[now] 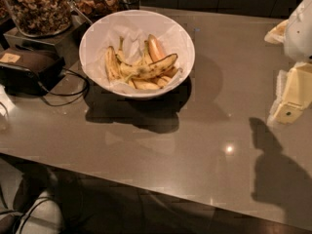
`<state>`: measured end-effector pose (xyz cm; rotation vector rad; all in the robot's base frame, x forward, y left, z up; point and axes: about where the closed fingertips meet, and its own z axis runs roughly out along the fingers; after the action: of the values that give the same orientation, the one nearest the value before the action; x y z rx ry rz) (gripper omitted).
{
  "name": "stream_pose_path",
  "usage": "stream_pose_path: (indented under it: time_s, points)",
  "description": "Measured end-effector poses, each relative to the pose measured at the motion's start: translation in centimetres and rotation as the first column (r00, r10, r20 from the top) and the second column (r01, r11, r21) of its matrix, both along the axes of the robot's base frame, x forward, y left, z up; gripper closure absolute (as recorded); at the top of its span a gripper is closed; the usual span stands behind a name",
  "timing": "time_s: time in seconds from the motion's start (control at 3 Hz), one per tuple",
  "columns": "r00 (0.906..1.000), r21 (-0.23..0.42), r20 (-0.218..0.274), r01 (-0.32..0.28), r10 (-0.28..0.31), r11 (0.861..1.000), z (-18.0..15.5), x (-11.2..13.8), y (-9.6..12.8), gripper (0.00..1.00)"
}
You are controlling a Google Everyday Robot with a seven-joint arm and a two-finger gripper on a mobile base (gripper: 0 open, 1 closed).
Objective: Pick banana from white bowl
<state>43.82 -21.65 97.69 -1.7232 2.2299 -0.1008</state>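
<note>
The white bowl (95, 38) stands on the grey counter at the upper left of middle. In it lie several bananas. The long curved speckled banana (151, 68) with dark edges lies across the top of the others, stem to the left. A pinkish-orange piece (156, 48) leans behind it. My gripper (292, 99) is at the far right edge, well to the right of the bowl and above the counter. It holds nothing that I can see.
Glass jars of nuts (36, 6) stand at the back left. A dark box (29, 67) with a cable lies left of the bowl. The counter's front edge (146, 186) runs across the lower part of the view.
</note>
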Motion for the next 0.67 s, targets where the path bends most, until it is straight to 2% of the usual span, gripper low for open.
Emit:
stream_pose_path:
  time_s: [0.33,0.67]
  points:
    - [1.0000,0.000,0.000,0.000,0.000,1.000,0.0,0.0,0.0,0.00]
    - [1.0000,-0.015,0.007,0.000,0.000,1.000,0.7,0.9,1.2,0.00]
